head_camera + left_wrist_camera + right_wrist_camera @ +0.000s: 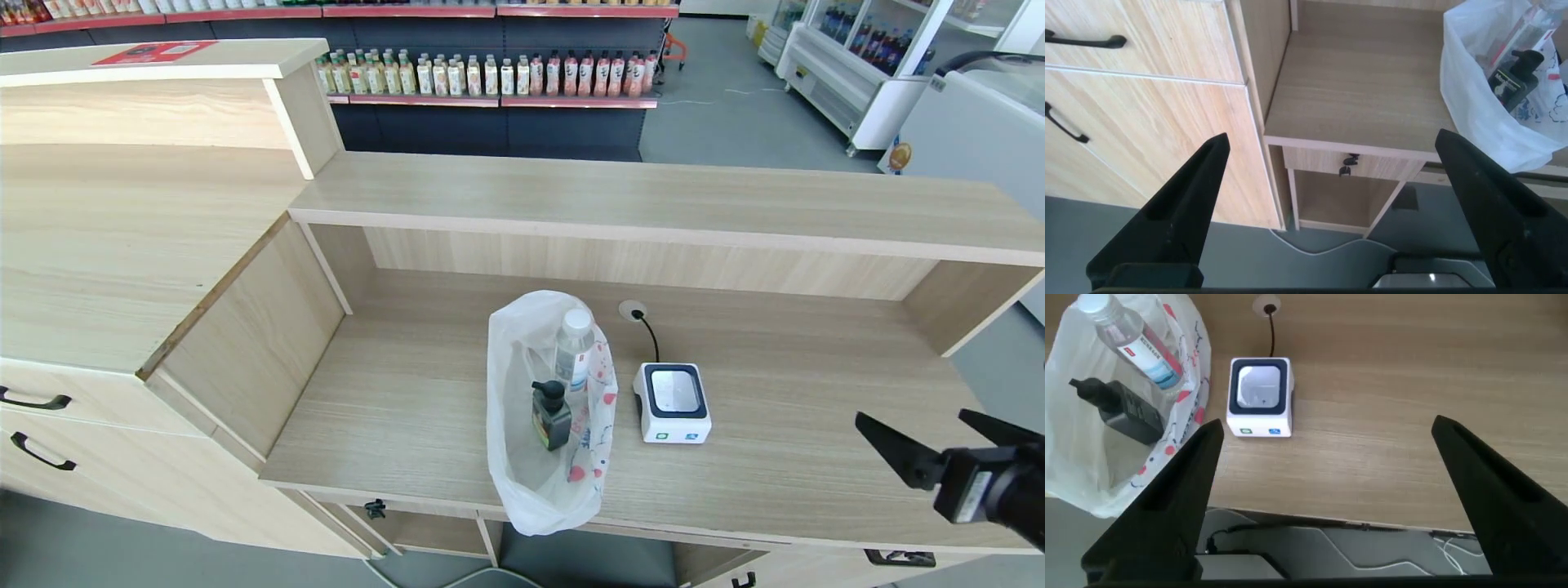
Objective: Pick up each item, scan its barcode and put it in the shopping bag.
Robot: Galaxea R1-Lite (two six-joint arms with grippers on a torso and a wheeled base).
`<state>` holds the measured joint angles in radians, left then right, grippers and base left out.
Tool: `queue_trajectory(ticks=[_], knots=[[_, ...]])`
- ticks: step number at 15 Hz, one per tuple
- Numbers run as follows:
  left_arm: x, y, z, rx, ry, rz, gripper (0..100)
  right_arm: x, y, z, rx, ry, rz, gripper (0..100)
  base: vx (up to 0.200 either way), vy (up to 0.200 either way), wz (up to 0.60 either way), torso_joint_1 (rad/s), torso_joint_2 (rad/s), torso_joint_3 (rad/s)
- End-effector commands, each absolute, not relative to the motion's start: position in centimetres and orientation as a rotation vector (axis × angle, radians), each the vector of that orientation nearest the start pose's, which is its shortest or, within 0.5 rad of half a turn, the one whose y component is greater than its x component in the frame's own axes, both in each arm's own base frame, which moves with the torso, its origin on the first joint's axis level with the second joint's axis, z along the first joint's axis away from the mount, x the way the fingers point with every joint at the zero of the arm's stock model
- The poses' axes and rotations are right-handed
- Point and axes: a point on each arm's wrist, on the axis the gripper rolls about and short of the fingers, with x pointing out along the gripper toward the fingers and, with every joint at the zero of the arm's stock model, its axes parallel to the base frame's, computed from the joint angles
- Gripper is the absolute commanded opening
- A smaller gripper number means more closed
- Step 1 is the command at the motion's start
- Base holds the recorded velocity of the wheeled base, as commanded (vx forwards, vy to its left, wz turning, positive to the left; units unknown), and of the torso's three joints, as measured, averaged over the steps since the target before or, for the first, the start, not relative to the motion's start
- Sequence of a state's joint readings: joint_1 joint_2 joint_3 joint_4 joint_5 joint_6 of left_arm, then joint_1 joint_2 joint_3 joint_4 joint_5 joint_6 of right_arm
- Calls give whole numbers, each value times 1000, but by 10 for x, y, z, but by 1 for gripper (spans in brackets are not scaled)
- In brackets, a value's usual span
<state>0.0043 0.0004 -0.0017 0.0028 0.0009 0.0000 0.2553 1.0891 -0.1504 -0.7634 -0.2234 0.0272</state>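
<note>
Shopping bag (510, 392) at centre frame on counter (816, 392), water bottle (575, 347) and pump bottle (551, 416) inside, scanner (671, 402) just right. My right gripper (910, 416), lower right, spread wide, empty; my left gripper (1331, 137) too.

The surface (775, 392) is pale, matt wood grain. The shopping bag (504, 392) is thin, translucent, crinkled plastic; the bottle (574, 347) clear plastic; the scanner (671, 402) smooth white plastic with a glossy window.

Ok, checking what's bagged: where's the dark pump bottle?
In the head view, the dark pump bottle sits inside the shopping bag, beside the water bottle, left of the scanner.
</note>
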Motion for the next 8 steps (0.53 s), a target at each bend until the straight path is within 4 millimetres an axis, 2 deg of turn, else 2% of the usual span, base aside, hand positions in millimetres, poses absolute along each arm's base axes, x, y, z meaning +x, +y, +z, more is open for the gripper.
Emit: queue_trajectory(ticks=[1,2,4,8], knots=[[-23,0,76,0,2,6,100,76,9,136,-10,126,-1,100,0,0,0,0,0,0],[-23,0,76,0,2,6,100,53,2,124,-49,136,-2,100,0,0,0,0,0,0],[-23,0,76,0,2,5,100,20,-1,108,-63,136,-34,100,0,0,0,0,0,0],[-23,0,76,0,2,6,100,-15,0,83,-74,46,-69,100,0,0,0,0,0,0]])
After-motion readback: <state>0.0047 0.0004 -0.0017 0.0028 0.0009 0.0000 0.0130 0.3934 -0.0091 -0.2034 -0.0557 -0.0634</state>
